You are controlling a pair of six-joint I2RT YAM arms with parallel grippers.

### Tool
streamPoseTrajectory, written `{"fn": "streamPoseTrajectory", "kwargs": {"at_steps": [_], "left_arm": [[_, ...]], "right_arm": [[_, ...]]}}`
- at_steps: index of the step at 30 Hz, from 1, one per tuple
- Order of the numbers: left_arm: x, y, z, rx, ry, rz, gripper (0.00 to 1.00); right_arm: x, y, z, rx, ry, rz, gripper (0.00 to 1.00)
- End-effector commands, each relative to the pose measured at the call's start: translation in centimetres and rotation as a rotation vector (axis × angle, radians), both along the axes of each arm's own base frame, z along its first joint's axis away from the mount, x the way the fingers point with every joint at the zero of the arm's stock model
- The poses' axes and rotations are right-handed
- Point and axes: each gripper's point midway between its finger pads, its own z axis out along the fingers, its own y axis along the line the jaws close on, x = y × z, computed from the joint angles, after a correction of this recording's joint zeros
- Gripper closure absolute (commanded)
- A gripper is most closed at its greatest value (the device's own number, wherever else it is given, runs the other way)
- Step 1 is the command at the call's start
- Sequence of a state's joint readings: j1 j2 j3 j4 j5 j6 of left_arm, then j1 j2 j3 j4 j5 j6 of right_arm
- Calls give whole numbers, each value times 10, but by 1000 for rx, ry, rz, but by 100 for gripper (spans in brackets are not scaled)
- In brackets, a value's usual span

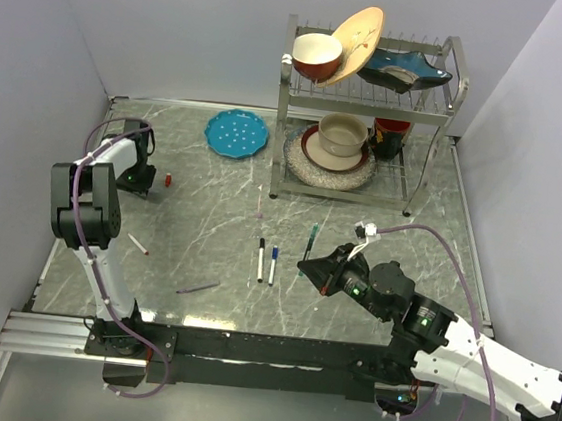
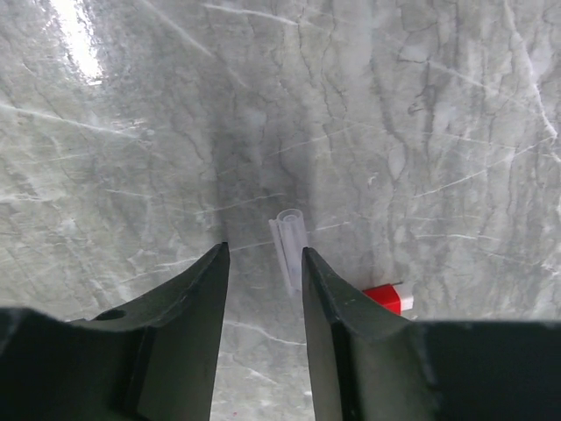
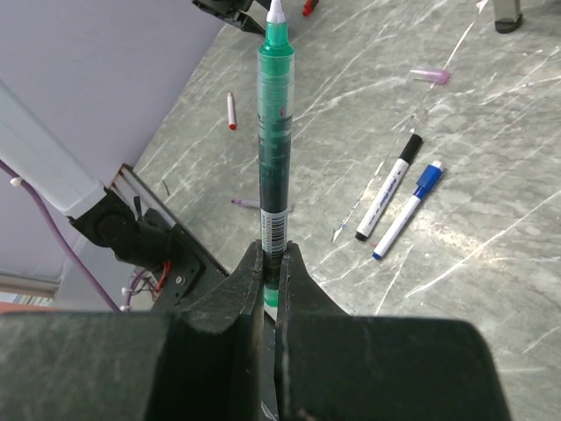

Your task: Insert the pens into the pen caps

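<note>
Two pens (image 1: pixel 261 260) lie paired on the table (image 1: pixel 199 227); right jaws clamp the green pen (image 3: pixel 273 158), left jaws gape at a clear tube (image 2: pixel 289 244).

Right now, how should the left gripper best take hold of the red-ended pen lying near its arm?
Mid-barrel, from straight above, fingers either side of its width: the red-ended pen lies flat and alone, so the left gripper likely has room.

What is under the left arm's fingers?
A small clear tube lies on the table below the gap between the fingers. A red-and-white piece peeks out beside it; one finger covers the rest.
</note>
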State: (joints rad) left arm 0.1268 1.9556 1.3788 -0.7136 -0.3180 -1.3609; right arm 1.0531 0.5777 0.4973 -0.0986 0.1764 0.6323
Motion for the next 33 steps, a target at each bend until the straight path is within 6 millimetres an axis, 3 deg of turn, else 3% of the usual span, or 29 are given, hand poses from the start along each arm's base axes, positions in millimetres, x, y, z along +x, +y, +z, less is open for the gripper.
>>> {"fn": "streamPoseTrajectory", "kwargs": {"at_steps": [1,12,15,22,29,33], "left_arm": [[-5,0,-9,-12,47,23,58],[8,2,-12,2,45,-35,61],[6,2,-14,2,54,-43,66],[-5,-2,-19,0,61,-93,90],[-31,-25,-19,-52,42,-196,99],[-47,-52,-10,-36,16,-314,99]], "right_arm": [[6,-6,21,27,-47,-35,100],[5,-11,26,43,-50,-47,100],[5,-12,27,45,-51,-51,100],[5,-7,26,37,-47,-36,100],[6,-9,25,25,-54,-40,100],[1,-5,17,0,-30,-10,100]]}}
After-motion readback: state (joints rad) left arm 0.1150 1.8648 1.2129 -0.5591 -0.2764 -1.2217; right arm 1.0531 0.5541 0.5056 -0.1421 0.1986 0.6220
